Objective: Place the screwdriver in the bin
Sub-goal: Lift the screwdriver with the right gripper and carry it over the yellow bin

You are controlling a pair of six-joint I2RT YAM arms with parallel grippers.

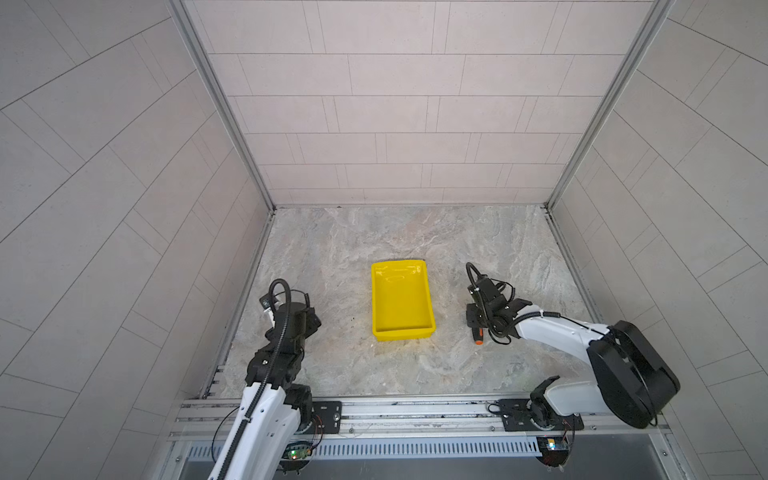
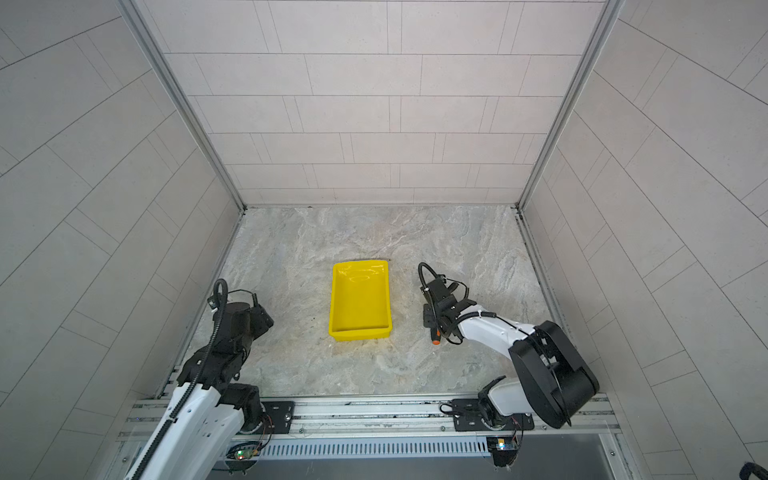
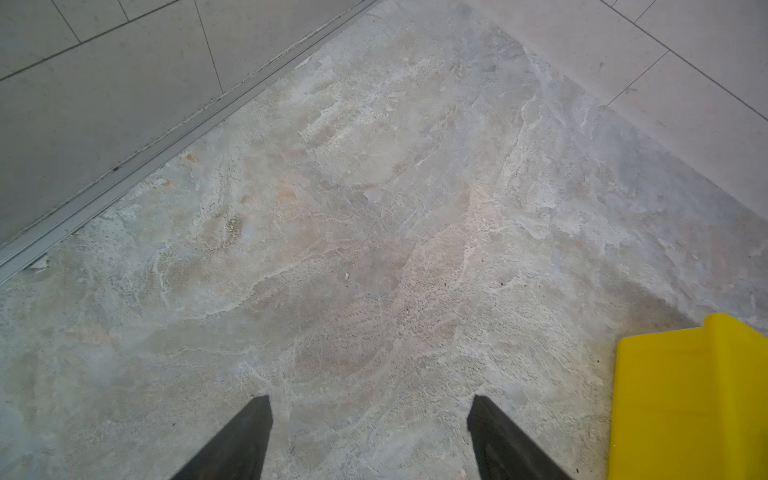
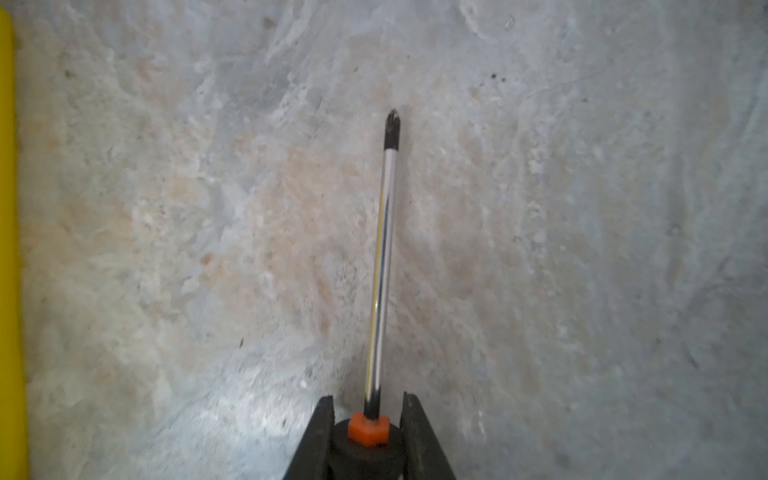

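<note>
Top views: the bin (image 1: 401, 305) (image 2: 360, 305) sits on the table (image 1: 374, 232), long side running away from the arm bases, nothing inside it (glossy yellow floor, glare at the far end). The screwdriver (image 1: 478, 337) (image 2: 435, 337) is outside the bin, near its near corner on the right arm's side, not touching it. Only the black handle's butt and orange end show, pointing toward the arm bases; the rest is hidden under the right gripper (image 1: 473, 326) (image 2: 430, 326). The left gripper (image 1: 307, 324) (image 2: 258, 323) is on the other side of the bin, level with its near end and apart from it; jaw state can't be read from here.

Left wrist view: left gripper (image 3: 370, 399) jaws stand apart with bare table between them, holding nothing. A corner of the bin (image 3: 685, 399) shows just beside one finger (image 3: 498, 440), no contact.

Right wrist view: right gripper (image 4: 368, 399) jaws are clamped on the screwdriver (image 4: 382, 270) at the black handle, right behind the orange collar. The metal shaft runs straight out ahead, dark tip over the table (touching or not, can't tell). The bin (image 4: 6, 249) is a yellow strip at the frame edge, well apart from the shaft.
</note>
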